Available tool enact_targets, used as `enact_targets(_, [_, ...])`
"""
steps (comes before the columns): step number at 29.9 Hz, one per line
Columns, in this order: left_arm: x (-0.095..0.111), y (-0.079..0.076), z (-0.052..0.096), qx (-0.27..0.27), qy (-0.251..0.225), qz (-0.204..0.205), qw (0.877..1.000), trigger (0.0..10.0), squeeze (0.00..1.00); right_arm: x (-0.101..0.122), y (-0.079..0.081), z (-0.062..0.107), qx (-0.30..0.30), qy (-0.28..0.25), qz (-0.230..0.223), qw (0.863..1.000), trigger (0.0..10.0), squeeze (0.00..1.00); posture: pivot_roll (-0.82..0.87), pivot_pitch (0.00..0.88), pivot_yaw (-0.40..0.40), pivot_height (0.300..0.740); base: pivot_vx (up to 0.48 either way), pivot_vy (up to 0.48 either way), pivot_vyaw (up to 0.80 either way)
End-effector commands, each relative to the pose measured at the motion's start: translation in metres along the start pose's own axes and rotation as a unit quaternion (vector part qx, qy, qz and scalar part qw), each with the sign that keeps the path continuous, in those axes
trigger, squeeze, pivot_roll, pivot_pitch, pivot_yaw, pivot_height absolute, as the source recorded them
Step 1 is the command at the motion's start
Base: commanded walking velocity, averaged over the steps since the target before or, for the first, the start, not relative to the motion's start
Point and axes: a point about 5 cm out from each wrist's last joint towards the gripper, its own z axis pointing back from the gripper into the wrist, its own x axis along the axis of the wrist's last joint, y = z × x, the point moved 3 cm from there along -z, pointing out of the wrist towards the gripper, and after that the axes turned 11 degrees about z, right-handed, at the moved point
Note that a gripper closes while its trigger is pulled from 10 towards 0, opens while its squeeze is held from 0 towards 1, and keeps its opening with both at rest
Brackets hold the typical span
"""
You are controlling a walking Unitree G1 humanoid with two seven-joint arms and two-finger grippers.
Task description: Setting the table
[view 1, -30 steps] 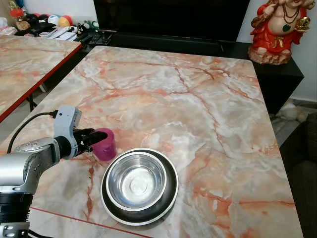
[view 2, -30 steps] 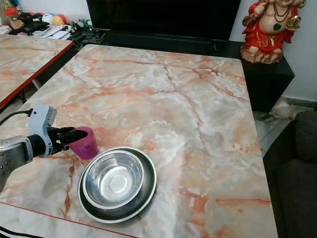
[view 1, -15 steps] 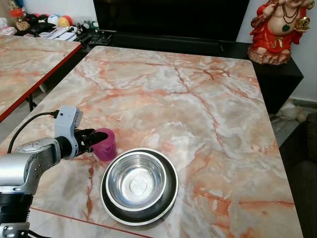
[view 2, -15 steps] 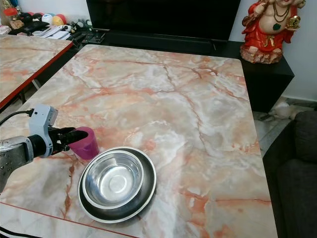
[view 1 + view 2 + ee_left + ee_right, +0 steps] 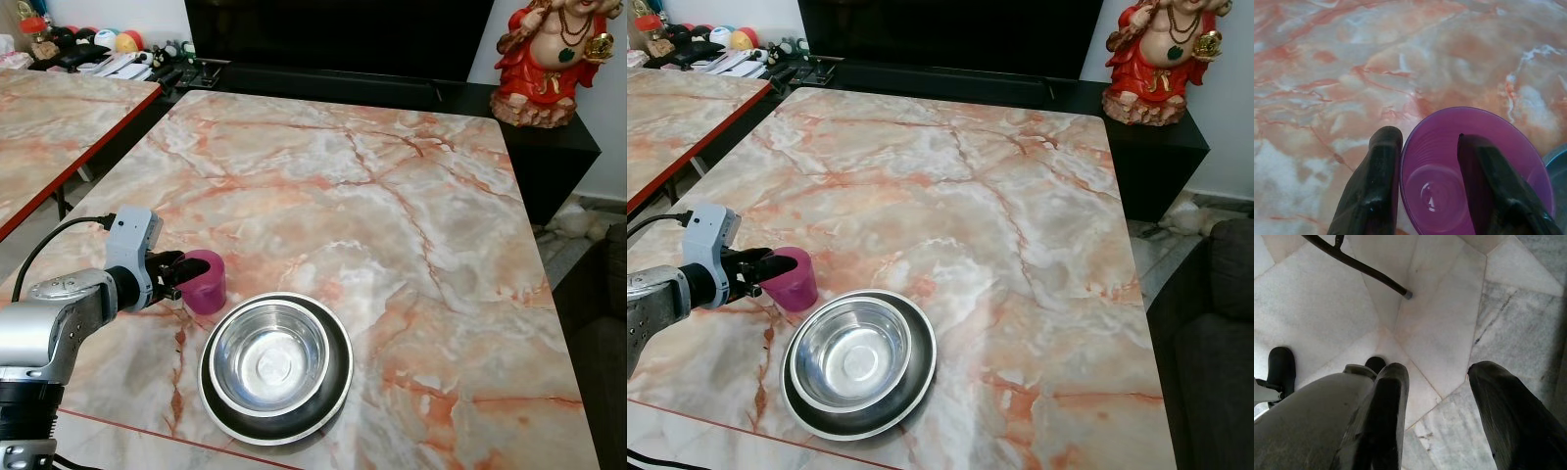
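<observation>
While the purple cup (image 5: 204, 282) stands upright on the marble counter (image 5: 392, 206), just beside the steel bowl (image 5: 269, 356), its near wall is straddled by the left claw (image 5: 179, 274): in the left wrist view one black finger (image 5: 1374, 191) is seen outside the rim and the other inside the cup. Whether the wall is actually pinched or merely bracketed cannot be told, since the finger bases are cut off by the frame edge. The bowl is nested in a dark plate (image 5: 333, 392), of which little more than the rim is shown. The right claw (image 5: 1437, 401) is seen spread over a pale tiled floor (image 5: 1440, 308). Beyond the counter, a red figurine (image 5: 544, 59) is cropped at the top, and a second marble counter (image 5: 49, 127) is cut off at the left.
</observation>
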Motion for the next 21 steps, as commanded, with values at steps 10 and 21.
enact_targets(10, [-0.011,-0.007,-0.001,-0.003,0.03,-0.077,0.997,10.0,0.0,-0.01,0.007,0.003,0.008,0.014,0.004,1.0,10.0,0.0,0.03,0.153,0.006,0.74,0.0,0.0,0.0])
enact_targets(21, [0.003,-0.001,0.001,0.016,-0.001,-0.084,0.996,10.0,0.0,-0.012,0.009,0.003,0.009,0.016,0.004,1.0,10.0,0.0,0.03,0.152,0.005,0.74,0.0,0.0,0.0])
